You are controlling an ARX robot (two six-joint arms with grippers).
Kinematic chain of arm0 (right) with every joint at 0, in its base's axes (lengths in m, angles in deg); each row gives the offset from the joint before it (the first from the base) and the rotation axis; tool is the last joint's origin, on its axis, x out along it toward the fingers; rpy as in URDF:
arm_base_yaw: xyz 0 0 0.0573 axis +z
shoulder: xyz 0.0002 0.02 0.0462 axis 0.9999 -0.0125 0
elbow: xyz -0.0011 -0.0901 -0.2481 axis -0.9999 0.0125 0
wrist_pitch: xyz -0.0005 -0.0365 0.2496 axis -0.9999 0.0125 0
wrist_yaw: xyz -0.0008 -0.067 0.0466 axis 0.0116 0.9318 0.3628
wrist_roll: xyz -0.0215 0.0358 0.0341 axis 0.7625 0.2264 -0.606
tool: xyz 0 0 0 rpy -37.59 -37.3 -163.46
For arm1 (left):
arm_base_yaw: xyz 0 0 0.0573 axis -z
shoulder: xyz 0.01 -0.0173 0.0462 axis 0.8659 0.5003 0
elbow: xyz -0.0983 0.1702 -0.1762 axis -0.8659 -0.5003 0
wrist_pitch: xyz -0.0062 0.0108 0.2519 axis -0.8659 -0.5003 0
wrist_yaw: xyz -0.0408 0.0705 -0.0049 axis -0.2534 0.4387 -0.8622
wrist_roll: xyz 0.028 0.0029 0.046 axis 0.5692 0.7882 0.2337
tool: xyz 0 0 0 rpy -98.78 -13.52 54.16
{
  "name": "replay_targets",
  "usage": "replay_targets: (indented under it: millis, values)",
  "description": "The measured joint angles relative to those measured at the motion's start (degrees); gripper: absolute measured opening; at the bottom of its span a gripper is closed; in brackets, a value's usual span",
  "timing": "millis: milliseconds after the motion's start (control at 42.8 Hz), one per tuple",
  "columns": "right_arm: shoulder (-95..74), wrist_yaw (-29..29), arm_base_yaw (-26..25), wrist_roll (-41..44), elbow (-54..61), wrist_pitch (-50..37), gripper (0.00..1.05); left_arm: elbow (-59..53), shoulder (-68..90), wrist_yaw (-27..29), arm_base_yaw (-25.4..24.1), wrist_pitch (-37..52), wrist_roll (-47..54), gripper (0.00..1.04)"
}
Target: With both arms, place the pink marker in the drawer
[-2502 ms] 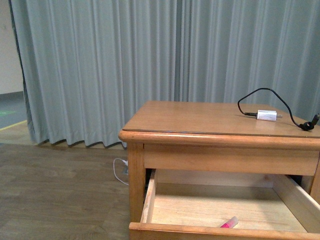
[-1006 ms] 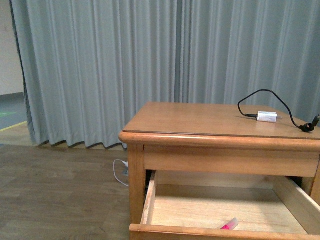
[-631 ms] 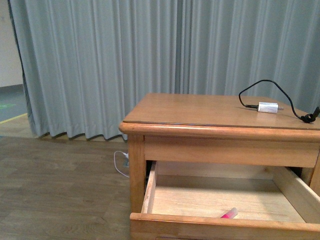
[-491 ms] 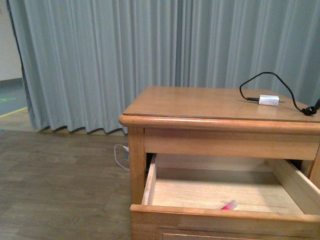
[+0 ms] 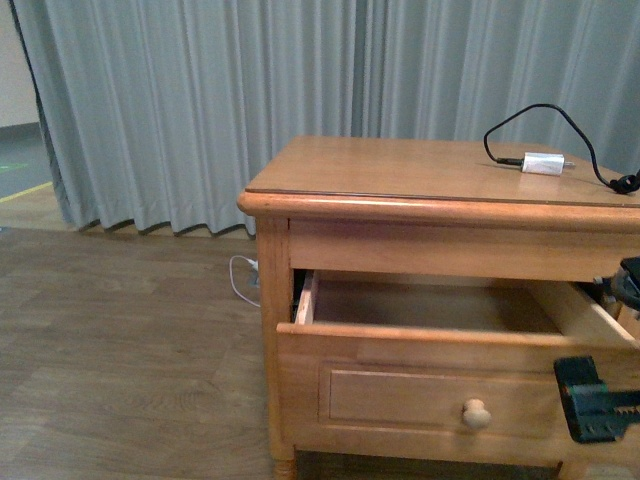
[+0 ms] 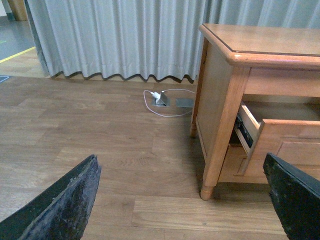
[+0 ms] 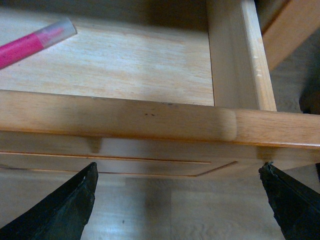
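The short bright-pink marker (image 7: 30, 45) lies flat on the bottom of the light-brown wooden drawer (image 5: 400, 365), which is partly open. The right tool (image 7: 178, 167) hangs spread wide and empty above the drawer's front rail. The left tool (image 6: 180, 157) is equally wide, holding nothing, over the wood-plank floor (image 6: 100, 125).

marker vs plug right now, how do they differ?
Place: the marker lies on the drawer floor; the plug sits on the nightstand top.
Colour: the marker is pink with a pale end; the plug is white with a black cable attached.
Shape: the marker is long and thin; the plug is short and blocky.
Both lie flat on wood, with nothing gripping them.
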Motion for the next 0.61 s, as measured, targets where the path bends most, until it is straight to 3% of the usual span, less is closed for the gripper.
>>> replay_targets:
  millis: [608]
  values:
    - [-20.2,2.8,1.2,-5.4,-20.0,-12.3,0.96,0.0,0.0,0.0,0.0,0.0,0.0,0.99]
